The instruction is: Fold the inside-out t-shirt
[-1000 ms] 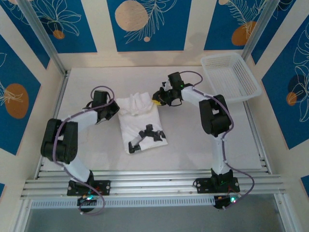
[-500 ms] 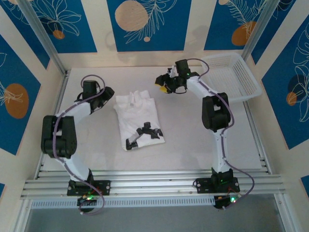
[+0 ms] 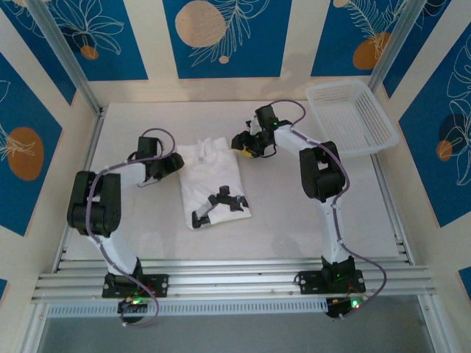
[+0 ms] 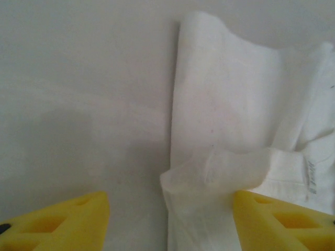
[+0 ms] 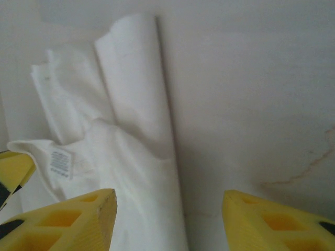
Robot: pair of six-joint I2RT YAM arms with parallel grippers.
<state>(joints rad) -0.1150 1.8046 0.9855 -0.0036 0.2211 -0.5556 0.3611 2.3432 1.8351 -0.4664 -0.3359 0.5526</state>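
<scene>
White thin cloth, the inside-out t-shirt (image 3: 215, 182) lies folded mid-way across the worktop (image 3: 294, 220); left hand (image 3: 173, 163) and right hand (image 3: 241, 144) flank its far end, both released (nothing held). A careless pinch could drag the loose top layer and undo the fold.

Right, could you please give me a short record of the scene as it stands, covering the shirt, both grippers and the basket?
shirt: white t-shirt, folded into a compact rectangle, mid-table
on shirt: black-and-grey print on its near part
left: left gripper open, over the shirt's left edge, holding nothing
right: right gripper open, over the shirt's right edge, holding nothing
basket: white mesh basket, far right of the table
</scene>
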